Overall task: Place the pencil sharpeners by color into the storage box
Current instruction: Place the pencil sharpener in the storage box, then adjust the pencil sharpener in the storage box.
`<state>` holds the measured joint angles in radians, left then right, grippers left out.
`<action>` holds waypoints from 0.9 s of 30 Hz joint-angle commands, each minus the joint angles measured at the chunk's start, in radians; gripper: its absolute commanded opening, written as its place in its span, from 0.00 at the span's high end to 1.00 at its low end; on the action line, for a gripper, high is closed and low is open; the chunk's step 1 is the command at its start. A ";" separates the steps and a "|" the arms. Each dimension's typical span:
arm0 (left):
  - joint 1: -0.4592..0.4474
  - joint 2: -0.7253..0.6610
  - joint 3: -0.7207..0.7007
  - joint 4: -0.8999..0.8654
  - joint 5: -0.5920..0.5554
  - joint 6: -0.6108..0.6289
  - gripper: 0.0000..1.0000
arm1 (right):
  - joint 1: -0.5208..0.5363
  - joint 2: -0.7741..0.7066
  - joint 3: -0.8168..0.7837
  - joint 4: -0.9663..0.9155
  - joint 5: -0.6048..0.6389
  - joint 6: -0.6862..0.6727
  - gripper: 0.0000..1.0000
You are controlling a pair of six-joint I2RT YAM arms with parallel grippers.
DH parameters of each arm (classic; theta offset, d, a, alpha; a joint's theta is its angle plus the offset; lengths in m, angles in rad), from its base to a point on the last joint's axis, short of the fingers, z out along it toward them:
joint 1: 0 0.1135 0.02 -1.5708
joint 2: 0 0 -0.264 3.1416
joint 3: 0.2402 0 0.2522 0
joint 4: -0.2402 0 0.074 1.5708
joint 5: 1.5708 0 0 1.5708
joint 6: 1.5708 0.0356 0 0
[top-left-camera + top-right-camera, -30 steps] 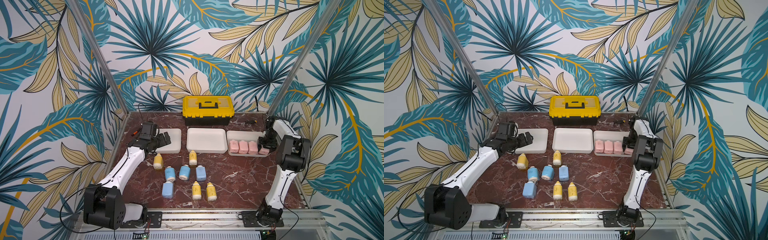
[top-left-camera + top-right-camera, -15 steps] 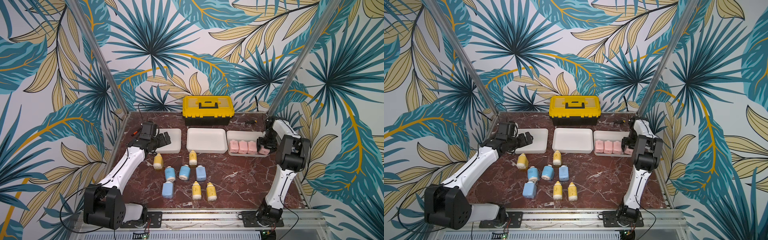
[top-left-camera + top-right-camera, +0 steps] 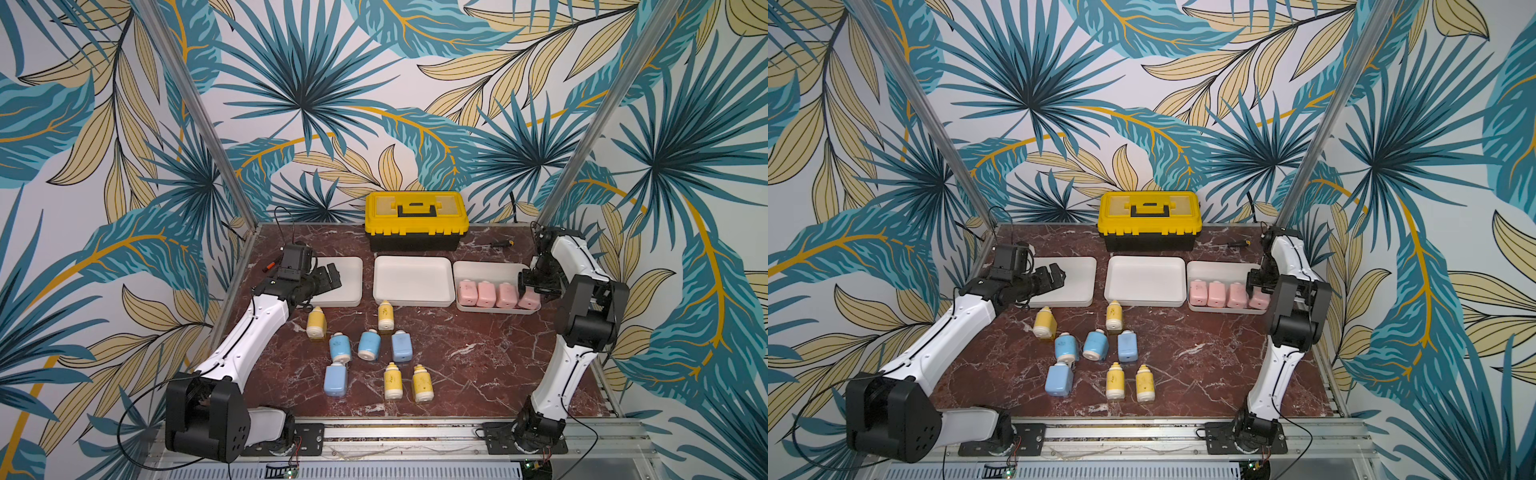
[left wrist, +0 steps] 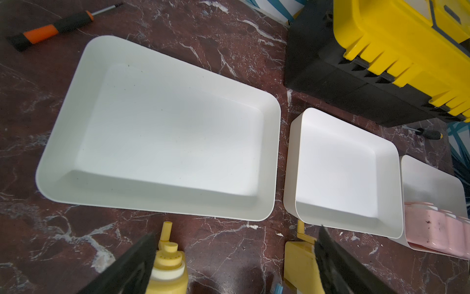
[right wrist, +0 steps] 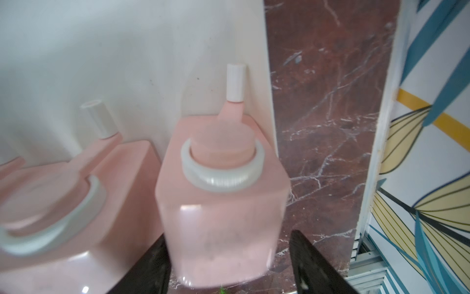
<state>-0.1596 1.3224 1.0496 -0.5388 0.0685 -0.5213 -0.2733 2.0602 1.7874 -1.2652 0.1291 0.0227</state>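
We take the yellow-and-black toolbox (image 3: 417,220) at the back of the marble tabletop (image 3: 478,365) as our marker. The storage box is three white trays in a row just in front of it. The middle tray (image 3: 411,286) lies straight before it, the left tray (image 3: 347,286) off to its left and the right tray (image 3: 490,269) off to its right. Four pink sharpeners (image 3: 485,294) lie side by side in the right tray. The right gripper (image 3: 528,289) stands over the end pink sharpener (image 5: 221,203), the one farthest out from the toolbox. In the right wrist view its black fingers (image 5: 312,262) straddle that piece with the jaws parted. One finger sits close against it, and on the other side we see bare marble between finger and plastic, so we read no grip. The left gripper (image 3: 328,279) hangs at the left tray's outer end, jaws spread wide with nothing between them. Its wrist view shows only marble in the gap, with two of the yellow sharpeners (image 4: 167,269) close by the fingers. Farther forward from the toolbox, past the trays, the four yellow sharpeners (image 3: 315,326) and four blue sharpeners (image 3: 369,345) lie loose on the marble. Three blue ones sit in a row between two yellow pairs, and the fourth is beside the forward pair.
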 commanded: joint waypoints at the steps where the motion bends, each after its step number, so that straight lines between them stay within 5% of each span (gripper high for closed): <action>1: 0.009 -0.032 -0.002 0.007 0.007 0.004 0.01 | 0.003 -0.058 0.007 -0.049 0.022 0.021 0.27; 8: 0.009 -0.047 -0.009 0.007 0.010 -0.008 0.01 | 0.001 -0.141 -0.022 -0.045 0.044 0.048 0.32; 12: 0.008 -0.048 -0.011 0.007 0.011 -0.017 0.01 | -0.010 -0.173 -0.034 -0.019 0.012 0.097 0.73; 17: 0.008 -0.059 -0.012 0.007 0.009 -0.034 0.01 | -0.034 -0.161 -0.099 0.063 -0.048 0.160 1.00; 27: 0.008 -0.102 -0.020 0.007 -0.019 -0.045 0.01 | -0.112 -0.142 -0.195 0.191 -0.031 0.231 1.00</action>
<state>-0.1596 1.2289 1.0431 -0.5385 0.0635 -0.5583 -0.3653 1.9194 1.6108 -1.1255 0.0891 0.2146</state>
